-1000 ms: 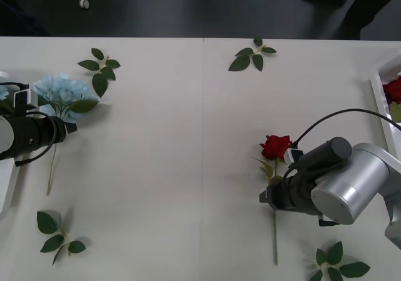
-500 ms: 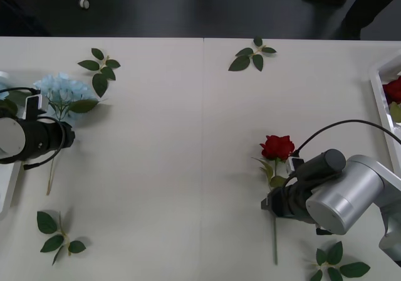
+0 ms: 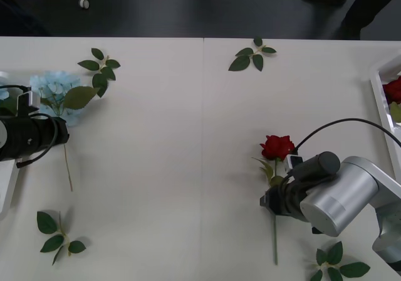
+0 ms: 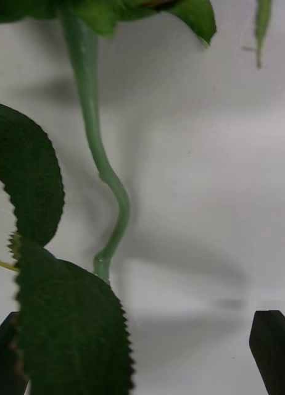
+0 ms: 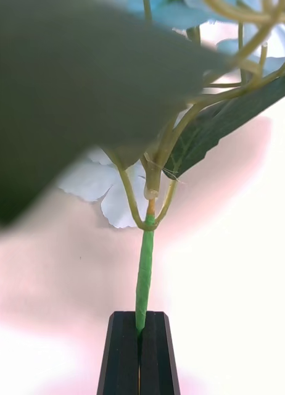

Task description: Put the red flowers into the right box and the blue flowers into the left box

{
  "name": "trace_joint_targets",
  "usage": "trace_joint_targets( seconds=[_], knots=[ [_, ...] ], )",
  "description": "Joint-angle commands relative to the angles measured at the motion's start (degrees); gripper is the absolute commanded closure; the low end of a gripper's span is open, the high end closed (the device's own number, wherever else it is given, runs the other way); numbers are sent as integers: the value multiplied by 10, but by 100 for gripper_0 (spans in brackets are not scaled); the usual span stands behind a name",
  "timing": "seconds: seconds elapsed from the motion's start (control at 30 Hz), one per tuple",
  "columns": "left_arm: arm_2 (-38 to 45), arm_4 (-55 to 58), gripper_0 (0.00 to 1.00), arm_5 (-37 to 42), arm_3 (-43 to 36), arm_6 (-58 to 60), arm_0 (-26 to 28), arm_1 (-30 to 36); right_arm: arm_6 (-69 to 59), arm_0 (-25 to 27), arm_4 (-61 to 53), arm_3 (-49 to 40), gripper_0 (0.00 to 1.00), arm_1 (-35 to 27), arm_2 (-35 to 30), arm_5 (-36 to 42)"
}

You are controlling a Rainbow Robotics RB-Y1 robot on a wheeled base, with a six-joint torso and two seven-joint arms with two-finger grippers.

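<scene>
Near the worktop's (image 3: 188, 168) left edge, the left claw (image 5: 140, 345) pinches a blue flower's (image 3: 55, 88) stem. Right of the middle, the right claw (image 4: 142, 352) gapes wide around a red rose's (image 3: 276, 147) stem.

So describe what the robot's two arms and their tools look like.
The right arm is a fat silver-grey cylinder narrowing to a black wrist, with a thin black cable arching over it. The left arm ends in a black cylinder with looping black cables and a small white block on top. The left tool has flat black fingers; the right tool has the same black, square-tipped fingers.
</scene>
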Motion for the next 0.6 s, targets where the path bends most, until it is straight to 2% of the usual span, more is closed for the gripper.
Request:
trace_joint_targets(
  seconds=[0.03, 0.4, 0.43, 0.47, 0.5, 0.57, 0.6],
  knots=[
    [37, 32, 100, 31, -107, 5, 46, 21, -27, 10, 10, 1, 0, 12, 2, -11],
    [127, 138, 100, 41, -327, 11, 192, 20, -21, 16, 30, 12, 1, 24, 2, -12],
    [139, 149, 100, 38, -346, 12, 205, 21, -19, 16, 31, 12, 25, 25, 2, -12],
    [146, 153, 100, 38, -354, 13, 212, 21, -18, 17, 31, 12, 38, 25, 2, -12],
    [163, 157, 100, 34, -370, 14, 224, 21, -17, 18, 31, 12, 61, 25, 2, -11],
    [195, 176, 100, 19, -390, 14, 245, 21, -13, 18, 31, 12, 98, 24, 2, -9],
    [202, 179, 100, 13, -395, 15, 250, 21, -13, 18, 31, 12, 100, 23, 2, -8]
  ],
)
